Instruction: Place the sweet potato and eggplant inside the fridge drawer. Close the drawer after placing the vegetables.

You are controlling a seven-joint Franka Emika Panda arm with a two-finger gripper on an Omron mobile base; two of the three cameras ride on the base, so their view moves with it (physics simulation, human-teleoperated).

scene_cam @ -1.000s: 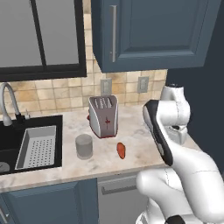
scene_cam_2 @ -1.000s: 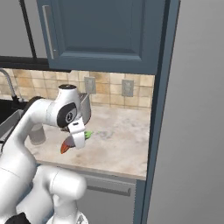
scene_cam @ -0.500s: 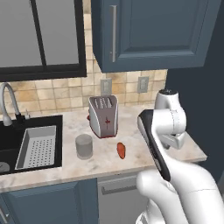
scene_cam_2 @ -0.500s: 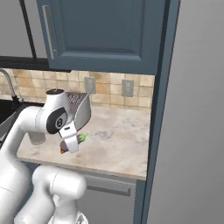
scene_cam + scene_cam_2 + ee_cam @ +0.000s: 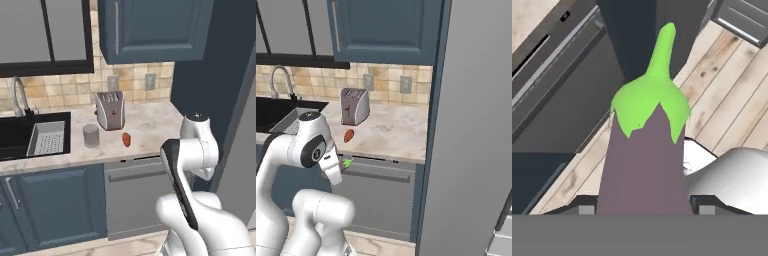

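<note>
At the far left we are seeing the black sink (image 5: 20, 131) with a grey dish rack (image 5: 46, 138) sitting in it, then a grey cup (image 5: 91, 135) and the toaster (image 5: 110, 110) standing on the marble counter (image 5: 150, 125). The sweet potato (image 5: 126, 139) is lying on the counter just right of the cup, in front of the toaster. Further right and lower, off the counter, our gripper (image 5: 643, 207) is clamping the eggplant (image 5: 646, 160), whose green stem is pointing out over the wooden floor (image 5: 732, 95).
</note>
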